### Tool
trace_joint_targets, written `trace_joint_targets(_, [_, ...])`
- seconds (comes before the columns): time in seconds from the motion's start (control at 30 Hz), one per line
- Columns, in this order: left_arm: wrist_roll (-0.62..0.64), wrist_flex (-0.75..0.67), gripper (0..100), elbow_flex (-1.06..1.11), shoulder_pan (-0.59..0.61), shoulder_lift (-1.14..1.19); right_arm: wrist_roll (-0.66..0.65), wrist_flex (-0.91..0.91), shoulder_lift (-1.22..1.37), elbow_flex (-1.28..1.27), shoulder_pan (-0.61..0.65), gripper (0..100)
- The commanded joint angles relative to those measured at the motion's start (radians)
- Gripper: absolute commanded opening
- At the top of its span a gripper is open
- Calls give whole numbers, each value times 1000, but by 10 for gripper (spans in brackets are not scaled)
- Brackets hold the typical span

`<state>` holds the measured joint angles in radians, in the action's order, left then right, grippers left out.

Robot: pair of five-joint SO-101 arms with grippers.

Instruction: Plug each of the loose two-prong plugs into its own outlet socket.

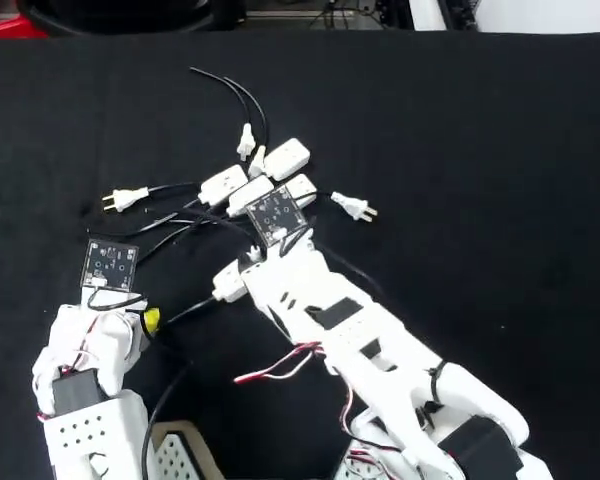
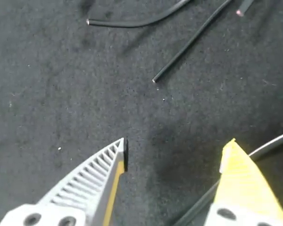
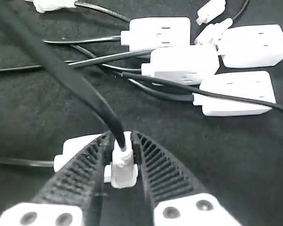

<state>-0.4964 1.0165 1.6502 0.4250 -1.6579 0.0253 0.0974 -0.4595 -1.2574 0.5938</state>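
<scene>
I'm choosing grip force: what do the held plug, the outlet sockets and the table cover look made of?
The plug in the right gripper looks like smooth white moulded plastic, faintly shiny. The outlet sockets look like the same hard plastic, crisp-edged. The table cover seems black matte fabric: fuzzy texture, specks of lint.

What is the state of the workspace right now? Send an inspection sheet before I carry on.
Surface: black cloth over the table.
Job's things: four white outlet sockets clustered mid-table; loose plugs lying around them, prongs bare; another plug in the right gripper.
Clutter: nothing seen.
Grippers: left gripper open over bare cloth; right gripper shut on the plug, next to a white block.
Cables: black cables trail from sockets and plugs, crossing one another.
Surroundings: cords and dark gear beyond the table's far edge.
</scene>
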Motion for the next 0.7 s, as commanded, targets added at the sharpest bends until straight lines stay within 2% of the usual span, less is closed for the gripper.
trace_joint_targets(0.0, [-11, 3, 315, -4, -16, -8, -5, 190, -74, 125, 15, 11])
trace_joint_targets(0.1, [-11, 5, 315, -4, -16, -8, -5, 269, -102, 173, 11, 11])
trace_joint_targets(0.4, [-11, 5, 315, -4, -16, -6, -9, 38, 38, 125, 15, 11])
trace_joint_targets(0.67, [-11, 5, 315, -4, -16, -6, -9, 26, 59, 104, 17, 11])
